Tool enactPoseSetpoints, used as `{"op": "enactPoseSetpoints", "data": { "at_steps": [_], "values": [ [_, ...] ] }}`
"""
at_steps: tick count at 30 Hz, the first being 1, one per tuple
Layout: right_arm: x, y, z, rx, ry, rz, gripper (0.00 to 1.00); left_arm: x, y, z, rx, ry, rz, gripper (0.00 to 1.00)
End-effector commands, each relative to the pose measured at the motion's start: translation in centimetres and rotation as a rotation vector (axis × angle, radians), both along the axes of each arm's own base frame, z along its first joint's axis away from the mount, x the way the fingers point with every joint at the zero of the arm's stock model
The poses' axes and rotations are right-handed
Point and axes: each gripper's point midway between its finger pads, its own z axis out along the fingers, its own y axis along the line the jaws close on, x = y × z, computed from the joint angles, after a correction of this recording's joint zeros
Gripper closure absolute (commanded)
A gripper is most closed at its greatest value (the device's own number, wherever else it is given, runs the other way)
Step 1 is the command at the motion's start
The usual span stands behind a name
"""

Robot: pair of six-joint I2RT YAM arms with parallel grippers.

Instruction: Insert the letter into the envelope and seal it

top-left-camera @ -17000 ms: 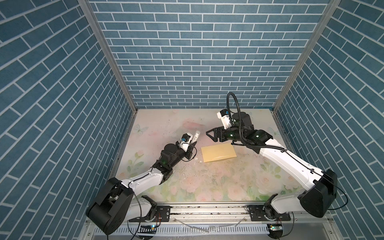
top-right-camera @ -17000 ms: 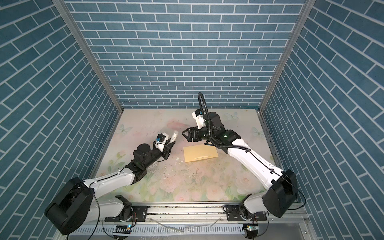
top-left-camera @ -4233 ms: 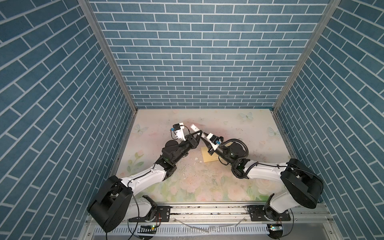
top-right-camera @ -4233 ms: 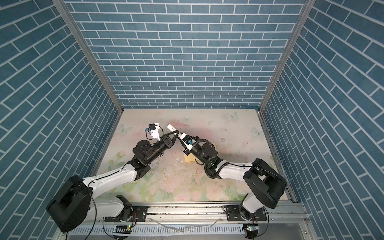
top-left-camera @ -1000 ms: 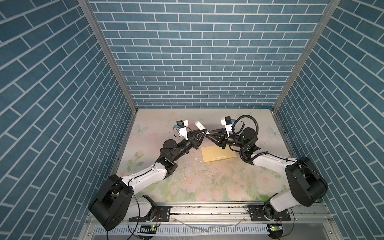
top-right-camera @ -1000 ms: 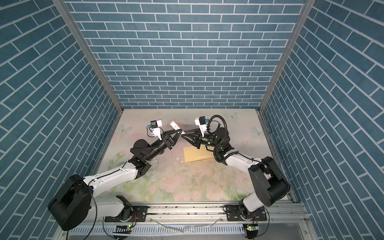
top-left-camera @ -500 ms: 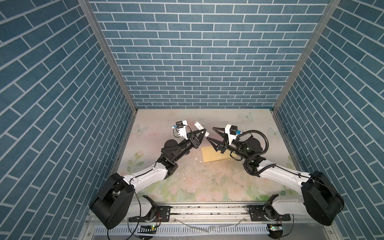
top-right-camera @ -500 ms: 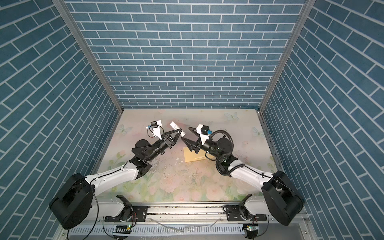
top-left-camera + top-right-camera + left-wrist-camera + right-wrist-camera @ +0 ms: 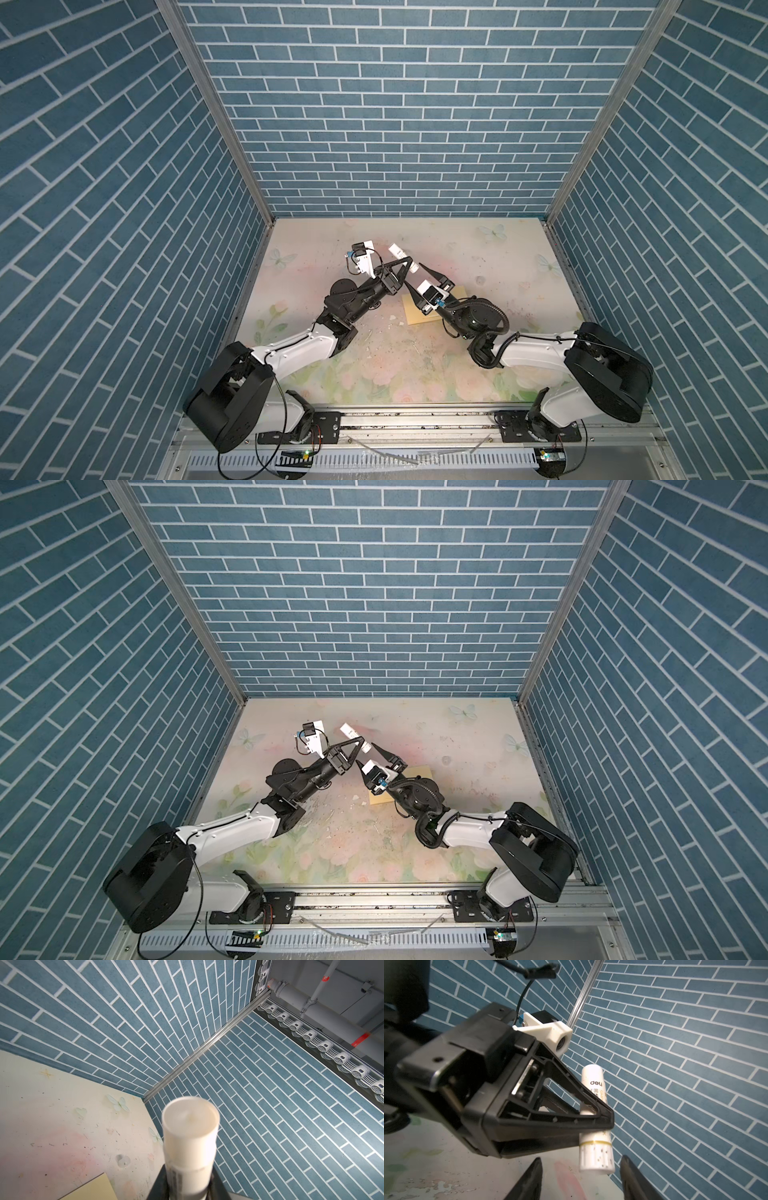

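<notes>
The left gripper (image 9: 408, 262) is clamped on a white glue stick (image 9: 397, 251) and holds it raised and tilted. The stick is just past the envelope's far corner on the left arm's side. The right gripper (image 9: 414, 273) has its jaws apart; in the right wrist view, one finger sits to each side of the stick's lower end. The envelope (image 9: 415, 318) lies flat on the flowered tabletop (image 9: 498, 249), partly under the right wrist. With the arm over it, I cannot tell whether its flap is down.
</notes>
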Motion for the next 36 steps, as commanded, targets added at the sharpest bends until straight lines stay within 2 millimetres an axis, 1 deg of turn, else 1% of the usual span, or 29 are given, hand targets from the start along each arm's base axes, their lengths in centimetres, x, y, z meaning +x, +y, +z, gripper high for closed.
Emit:
{"op": "enactPoseSetpoints", "data": {
  "at_steps": [1,16,22,27,29,31,34,36],
  "values": [
    [0.3,-0.7,2.9,0.045,-0.113,-0.077,0.46,-0.3,0.1,0.4,-0.019,-0.022,-0.004,1.00],
    [0.9,-0.3,3.0,0.051,-0.107,-0.092,0.70,-0.3,-0.1,0.1,-0.015,-0.016,-0.014,1.00],
    [1.1,0.0,3.0,0.059,-0.100,-0.083,0.77,-0.3,-0.2,0.1,-0.015,-0.014,-0.016,1.00],
    [1.0,0.1,3.3,0.085,-0.067,-0.063,0.91,-0.3,-0.3,0.0,-0.010,-0.014,-0.020,1.00],
    [0.9,0.2,3.6,0.118,-0.017,-0.024,0.95,-0.3,-0.3,-0.1,-0.006,-0.015,-0.022,1.00],
    [1.0,0.0,3.9,0.163,0.074,0.040,0.99,-0.3,-0.4,-0.1,-0.004,-0.023,-0.025,1.00],
    [1.8,-0.6,4.3,0.238,0.290,0.151,1.00,-0.5,-0.5,0.1,0.004,-0.042,-0.034,1.00],
    [2.0,-0.8,4.9,0.290,0.432,0.255,1.00,-0.6,-0.6,0.1,0.014,-0.051,-0.036,1.00]
  ]
}}
